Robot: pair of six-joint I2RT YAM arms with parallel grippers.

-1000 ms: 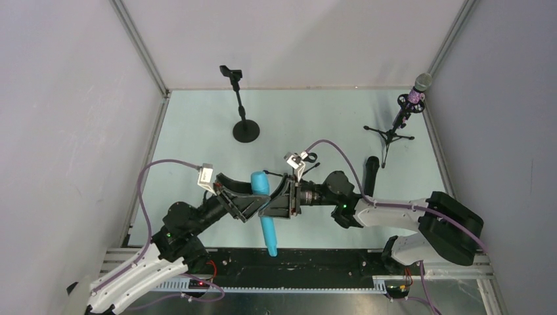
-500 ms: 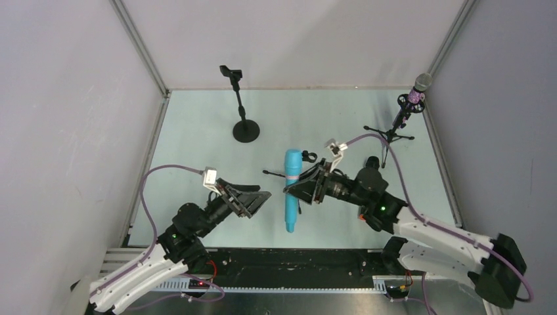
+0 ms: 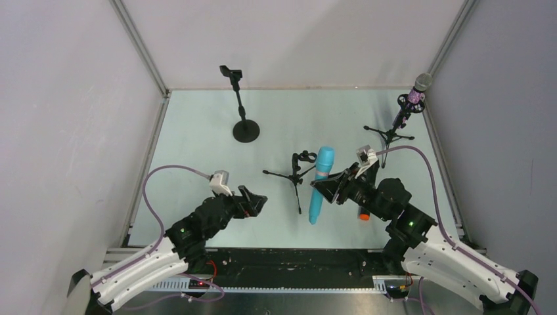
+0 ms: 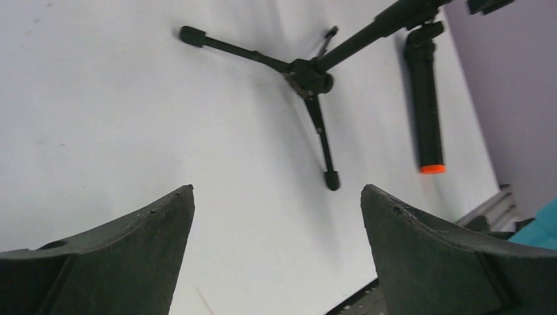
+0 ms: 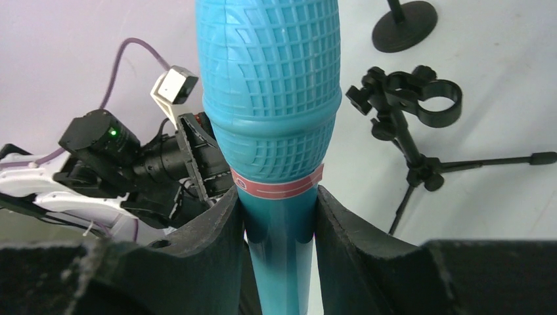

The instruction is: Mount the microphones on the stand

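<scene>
My right gripper [image 3: 326, 187] is shut on the turquoise microphone [image 3: 320, 184] and holds it above the table, head pointing away, just right of the small empty tripod stand [image 3: 299, 172]. In the right wrist view the microphone [image 5: 269, 98] fills the centre between my fingers [image 5: 210, 223], with the stand's ring clip [image 5: 430, 102] to its right. The purple microphone [image 3: 412, 98] sits in a tripod at the back right. The black microphone's orange end [image 3: 363, 215] shows beside the right arm; it lies flat in the left wrist view [image 4: 423, 98]. My left gripper [image 3: 253, 203] is open and empty.
A round-base stand [image 3: 245, 130] with an empty clip [image 3: 231, 72] stands at the back centre-left. White walls with metal frame rails enclose the table on three sides. The left arm [image 5: 131, 164] shows behind the turquoise microphone in the right wrist view.
The left gripper stayed open and moved lower. The right gripper carried the microphone rightward, past the small tripod.
</scene>
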